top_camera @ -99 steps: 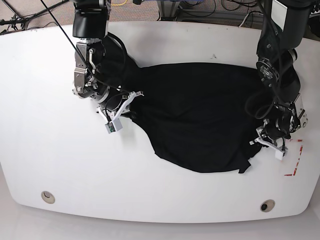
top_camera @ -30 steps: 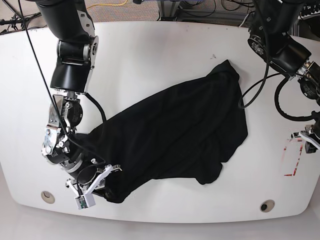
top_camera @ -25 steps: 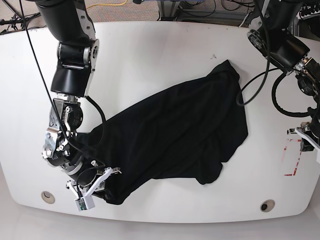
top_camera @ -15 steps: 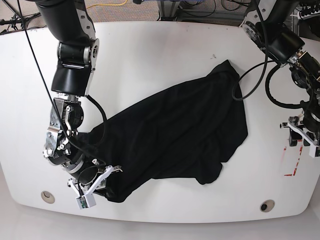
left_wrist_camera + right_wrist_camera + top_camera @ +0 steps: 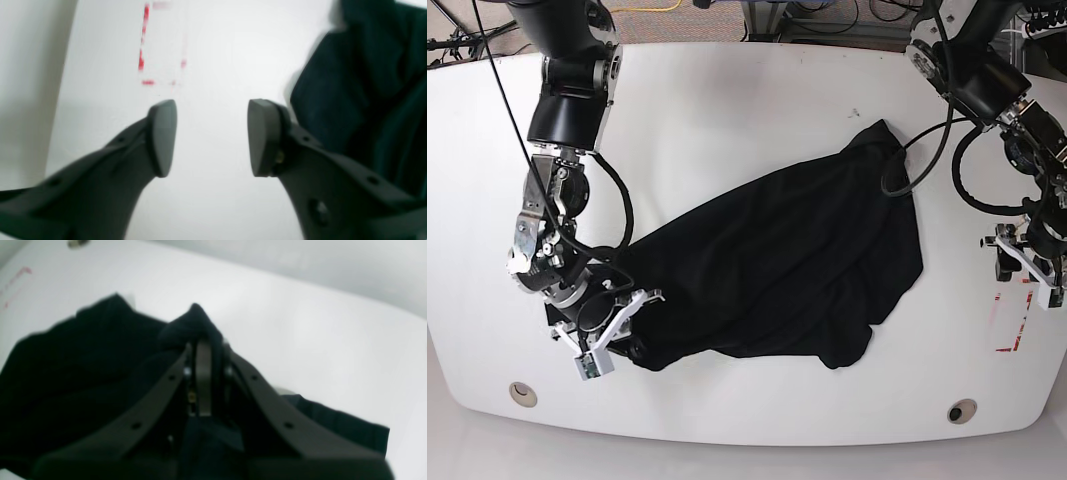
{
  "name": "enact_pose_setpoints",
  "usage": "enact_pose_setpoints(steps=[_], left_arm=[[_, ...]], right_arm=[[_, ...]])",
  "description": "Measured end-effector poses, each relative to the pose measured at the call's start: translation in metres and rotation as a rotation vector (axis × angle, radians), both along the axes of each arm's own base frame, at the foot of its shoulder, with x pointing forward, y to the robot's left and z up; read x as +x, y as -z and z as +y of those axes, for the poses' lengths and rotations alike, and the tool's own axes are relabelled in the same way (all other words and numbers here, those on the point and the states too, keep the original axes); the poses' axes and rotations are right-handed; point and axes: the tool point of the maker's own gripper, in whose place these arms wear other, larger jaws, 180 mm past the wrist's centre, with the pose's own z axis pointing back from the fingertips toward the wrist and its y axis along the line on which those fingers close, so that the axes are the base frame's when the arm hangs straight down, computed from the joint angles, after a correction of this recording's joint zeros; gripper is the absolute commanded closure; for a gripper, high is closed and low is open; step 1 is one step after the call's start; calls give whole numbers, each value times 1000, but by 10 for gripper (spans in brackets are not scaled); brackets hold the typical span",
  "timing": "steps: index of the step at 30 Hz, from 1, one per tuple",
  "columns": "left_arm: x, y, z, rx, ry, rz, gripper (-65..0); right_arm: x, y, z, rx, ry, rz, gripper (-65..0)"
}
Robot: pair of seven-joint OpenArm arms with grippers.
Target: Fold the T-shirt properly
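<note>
- The black T-shirt (image 5: 787, 270) lies rumpled and unfolded on the white table (image 5: 727, 110), stretched as a slanting band from the near-left part toward the far-right part.
- One corner peaks toward the far edge, and a lobe of cloth hangs toward the near edge near the middle.
- The right gripper (image 5: 203, 350) has its jaws pressed together on a bunched fold of the T-shirt, close to the table's near-left corner.
- The left gripper (image 5: 211, 136) stands with jaws apart and nothing between them, over bare table by the right edge, beside red tape marks (image 5: 145, 50), with dark cloth just off one finger.
- Compared with a second ago, the left gripper has parted its jaws and drawn in from the right edge.
- The right gripper has lifted slightly away from the near edge, its clamp unchanged, pulling the gathered end of the cloth with it.
</note>
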Motion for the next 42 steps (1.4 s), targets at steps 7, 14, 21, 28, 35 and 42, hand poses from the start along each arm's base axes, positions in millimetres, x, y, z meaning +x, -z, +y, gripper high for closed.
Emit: enact_pose_setpoints(steps=[7, 14, 21, 28, 35, 42], left_arm=[[-8, 28, -10, -88, 29, 44, -466], [-5, 35, -23, -145, 52, 32, -443], [2, 51, -37, -225, 74, 44, -414], [1, 78, -47, -332, 78, 98, -406], [9, 85, -60, -335, 116, 134, -424], [22, 86, -79, -356, 161, 110, -433]], right_arm=[[-1, -1, 3, 13, -3, -10, -10], [-3, 2, 2, 12, 1, -2, -9], [-4, 2, 2, 12, 0, -3, -9], [-4, 2, 2, 10, 2, -2, -10], [-4, 2, 1, 9, 1, -1, -11], [-4, 1, 1, 8, 1, -4, -12]])
